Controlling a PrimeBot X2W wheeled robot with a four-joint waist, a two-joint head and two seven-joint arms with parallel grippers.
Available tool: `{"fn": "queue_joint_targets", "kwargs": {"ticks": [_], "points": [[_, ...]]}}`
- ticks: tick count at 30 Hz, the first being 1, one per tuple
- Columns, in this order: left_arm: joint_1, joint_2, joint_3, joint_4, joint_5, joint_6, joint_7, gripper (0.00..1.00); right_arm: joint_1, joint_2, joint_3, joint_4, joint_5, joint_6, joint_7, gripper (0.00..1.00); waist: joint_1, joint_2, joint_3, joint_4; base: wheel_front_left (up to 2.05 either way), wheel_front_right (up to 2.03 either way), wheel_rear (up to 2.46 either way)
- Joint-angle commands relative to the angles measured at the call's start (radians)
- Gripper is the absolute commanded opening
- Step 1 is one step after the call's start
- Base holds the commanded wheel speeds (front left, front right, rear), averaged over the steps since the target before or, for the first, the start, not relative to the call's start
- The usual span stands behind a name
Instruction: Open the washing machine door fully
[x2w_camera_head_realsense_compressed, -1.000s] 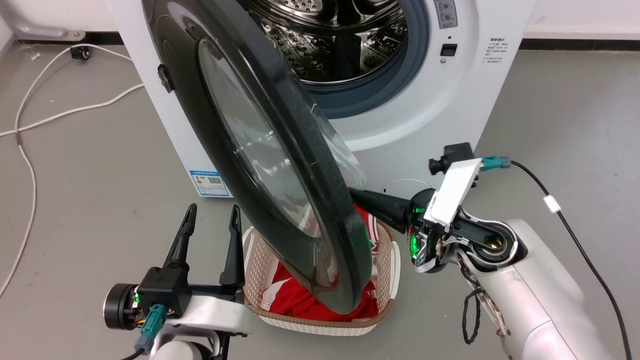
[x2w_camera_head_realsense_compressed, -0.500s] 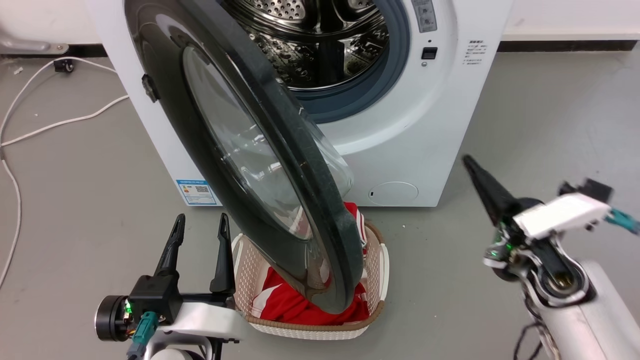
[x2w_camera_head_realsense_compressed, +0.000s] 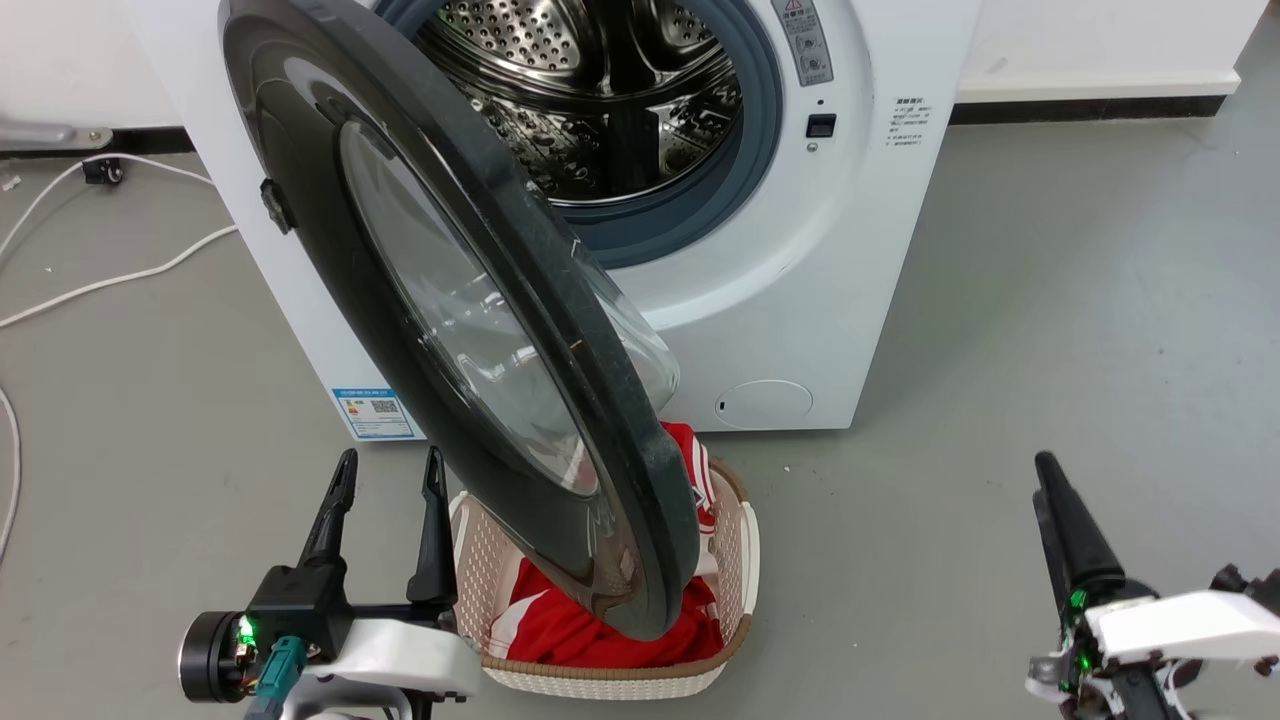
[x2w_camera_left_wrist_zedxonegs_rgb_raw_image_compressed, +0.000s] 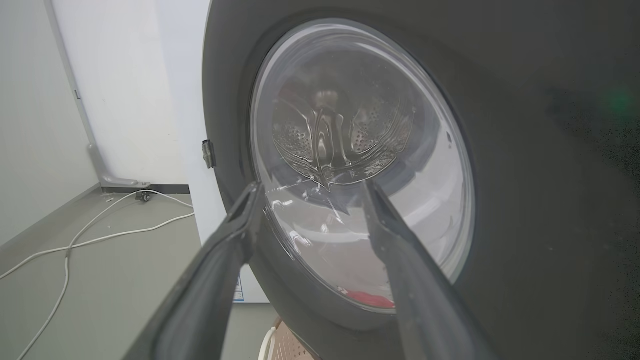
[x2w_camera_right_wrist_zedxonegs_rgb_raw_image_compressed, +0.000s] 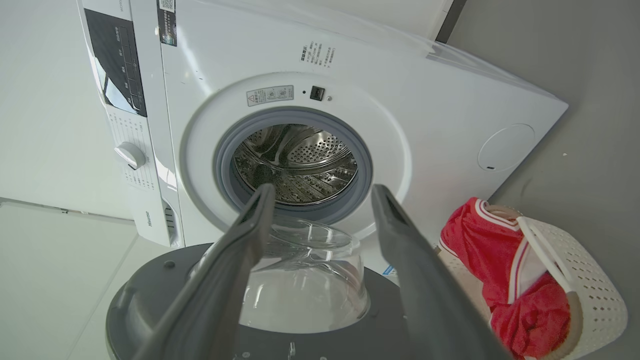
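Observation:
The washing machine door (x2w_camera_head_realsense_compressed: 330, 250), a big glossy black disc with a bulging glass window, stands swung out from the white machine (x2w_camera_head_realsense_compressed: 800, 300), hinged on its left, its free edge over a basket. My left gripper (x2w_camera_head_realsense_compressed: 388, 470) is open at the lower left, just left of the door's lower edge, not touching it. The left wrist view has the fingers of my left gripper (x2w_camera_left_wrist_zedxonegs_rgb_raw_image_compressed: 312, 186) spread before the door's (x2w_camera_left_wrist_zedxonegs_rgb_raw_image_compressed: 525, 200) outer face. My right gripper (x2w_camera_head_realsense_compressed: 1047, 468) stands at the lower right, far from the door. In the right wrist view it (x2w_camera_right_wrist_zedxonegs_rgb_raw_image_compressed: 322, 190) is open, facing the door's inner side (x2w_camera_right_wrist_zedxonegs_rgb_raw_image_compressed: 150, 310) and the drum (x2w_camera_right_wrist_zedxonegs_rgb_raw_image_compressed: 300, 165).
A white perforated basket (x2w_camera_head_realsense_compressed: 480, 560) with red clothing (x2w_camera_head_realsense_compressed: 560, 630) sits on the floor under the door's edge. White cables (x2w_camera_head_realsense_compressed: 100, 285) trail over the grey floor at the left. Bare floor lies right of the machine.
My right gripper has drawn back from behind the door's lower edge to the lower right. The camera has shifted, so the machine sits further left. The left gripper holds its place.

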Motion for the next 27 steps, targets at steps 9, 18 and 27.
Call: {"fn": "queue_joint_targets", "kwargs": {"ticks": [9, 18, 27], "points": [[0.018, 0.000, 0.000, -0.001, 0.002, 0.004, -0.003, 1.00, 0.057, 0.011, -0.028, -0.026, -0.409, 0.000, -0.175, 1.00, 0.0001, -0.0001, -0.015, 0.000, 0.00, 0.00, 0.00], [0.012, 0.000, 0.005, -0.011, -0.003, 0.007, -0.003, 1.00, 0.077, 0.071, -0.173, -0.164, -1.121, 0.000, -0.198, 1.00, 0.0001, -0.0001, -0.015, -0.003, 0.00, 0.00, 0.00], [0.016, 0.000, 0.003, -0.012, 0.009, 0.001, -0.003, 1.00, 0.168, 0.114, -0.126, -0.312, -1.493, 0.000, -0.135, 1.00, 0.0001, -0.0001, -0.018, 0.003, 0.00, 0.00, 0.00]]}}
